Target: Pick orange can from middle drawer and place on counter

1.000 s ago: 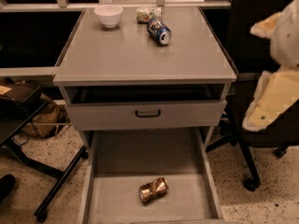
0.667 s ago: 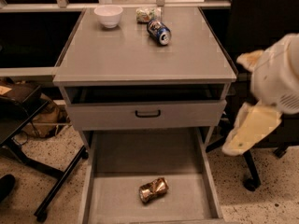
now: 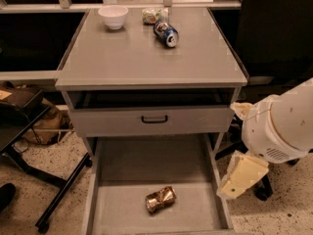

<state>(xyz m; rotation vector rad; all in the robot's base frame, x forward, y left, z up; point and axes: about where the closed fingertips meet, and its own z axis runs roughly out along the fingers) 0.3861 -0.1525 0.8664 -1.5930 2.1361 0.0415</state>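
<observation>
The orange can (image 3: 160, 199) lies on its side, dented, near the front of the open middle drawer (image 3: 122, 165), on its grey floor. The counter (image 3: 142, 60) is the grey cabinet top above. My gripper (image 3: 232, 149) hangs at the right of the cabinet, beside the drawer's right wall and above and to the right of the can. Its two cream fingers (image 3: 242, 176) are spread apart with nothing between them. The white round wrist (image 3: 281, 126) fills the right edge of the view.
On the counter's far edge stand a white bowl (image 3: 113, 16), a crumpled packet (image 3: 152, 15) and a blue-and-black can (image 3: 166, 33) on its side. The upper drawer front with a black handle (image 3: 154, 119) is slightly open. A chair base (image 3: 54, 190) stands left, a black chair (image 3: 274, 38) right.
My gripper has moved down and to the left, from beside the counter top to beside the open drawer's right wall. The can and the counter items have not moved.
</observation>
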